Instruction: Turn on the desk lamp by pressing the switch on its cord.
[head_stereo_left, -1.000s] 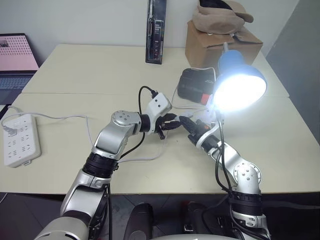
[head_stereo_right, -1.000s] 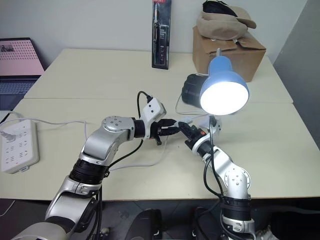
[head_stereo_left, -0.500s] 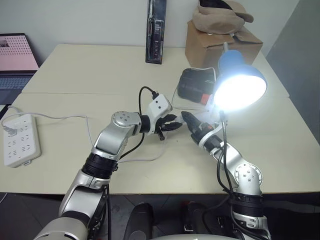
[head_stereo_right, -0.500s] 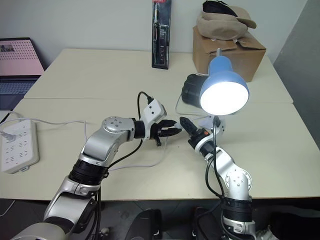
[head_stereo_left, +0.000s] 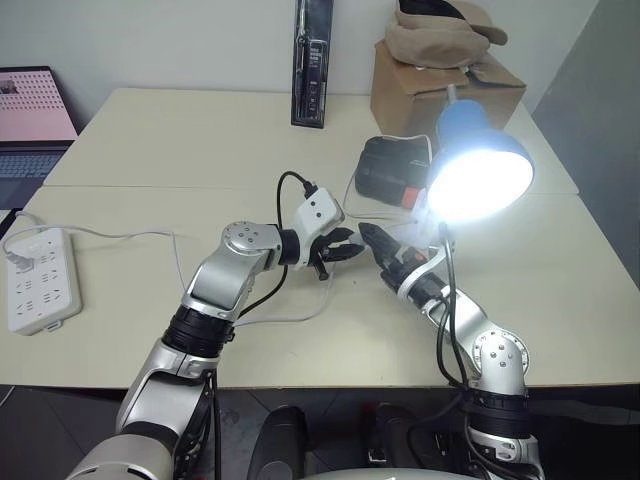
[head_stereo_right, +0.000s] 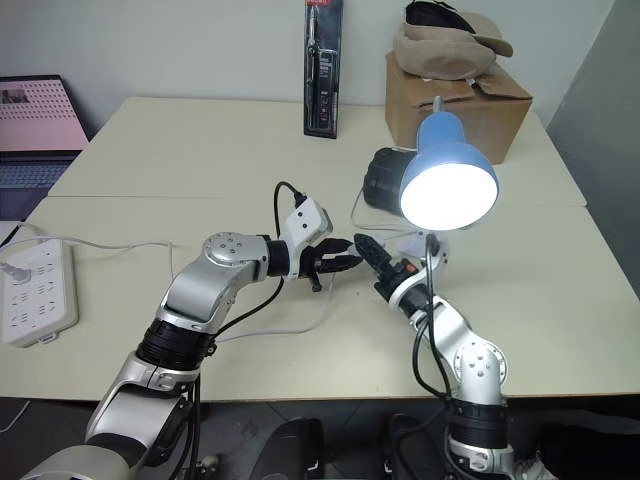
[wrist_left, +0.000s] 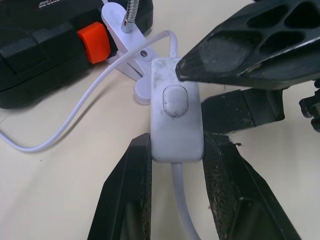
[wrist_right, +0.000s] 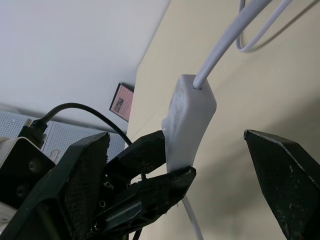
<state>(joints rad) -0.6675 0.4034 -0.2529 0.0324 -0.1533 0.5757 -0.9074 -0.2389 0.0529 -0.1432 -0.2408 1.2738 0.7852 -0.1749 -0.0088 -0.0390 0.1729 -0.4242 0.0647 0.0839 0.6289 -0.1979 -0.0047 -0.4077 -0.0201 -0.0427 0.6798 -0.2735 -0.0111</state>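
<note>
My left gripper (wrist_left: 172, 165) is pinching the small white oblong rocker switch (wrist_left: 174, 116) by its sides, holding it up off the table with its button exposed, so there is something firm to press against. My right gripper (head_stereo_left: 372, 243) hangs just beside it on the right, jaws spread wide, one black finger (wrist_left: 250, 47) poised over the switch's far end without pressing. The thin white flexible cord (wrist_left: 80, 102) loops away from the switch toward the small white clip base. The desk lamp with the glossy blue dome shade (head_stereo_left: 478, 150) stands just right of my grippers, and its bulb is glowing bright. Everything sits on a pale cream tabletop (head_stereo_left: 180, 130). A white multi-socket power strip (head_stereo_left: 38, 280) lies at the left edge, a black case (head_stereo_left: 392, 165) behind the lamp, a brown cardboard box (head_stereo_left: 440, 85) at the far right.
</note>
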